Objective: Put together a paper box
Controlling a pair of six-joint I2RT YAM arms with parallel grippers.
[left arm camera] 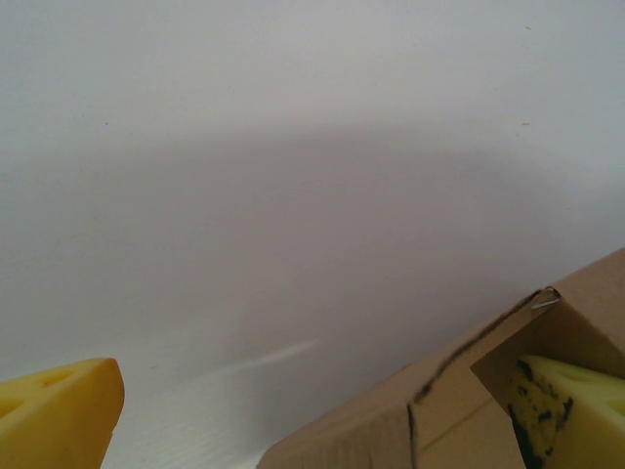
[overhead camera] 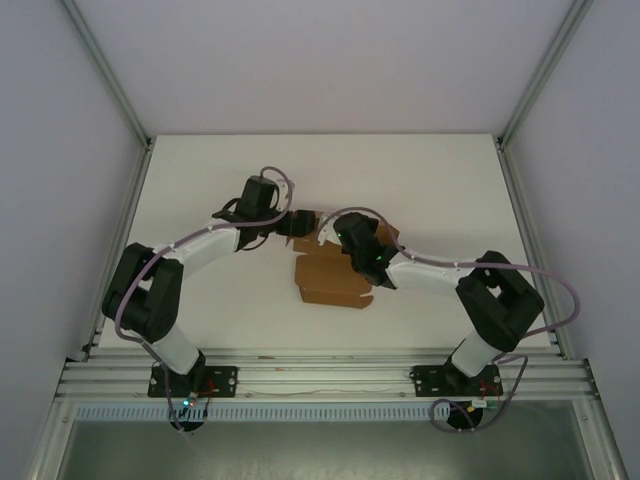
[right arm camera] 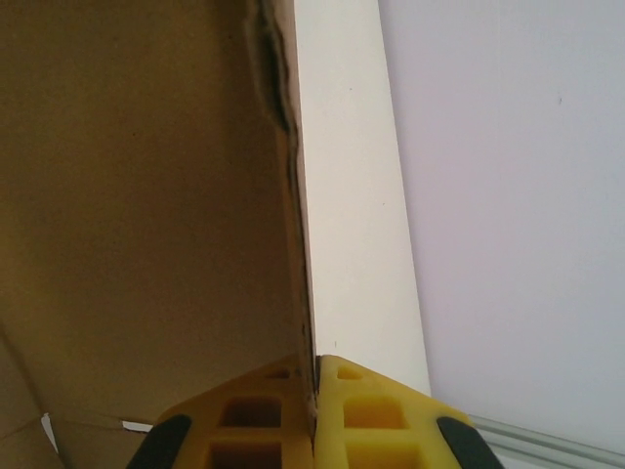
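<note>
The paper box (overhead camera: 330,280) lies partly folded near the middle of the bench (overhead camera: 450,180), a little toward the near edge. It looks light, thin and springy, so creased panels will probably flop back unless held and a hard pinch could crumple them. The best hold is a panel edge close to a crease. The right fingers (right arm camera: 337,396) are pinched shut on the edge of one raised panel. The left fingers (left arm camera: 571,415) stand wide apart and hold nothing, with one tip just beside a flap. Both arms crowd over the box, and their cables (overhead camera: 345,215) loop nearby.
</note>
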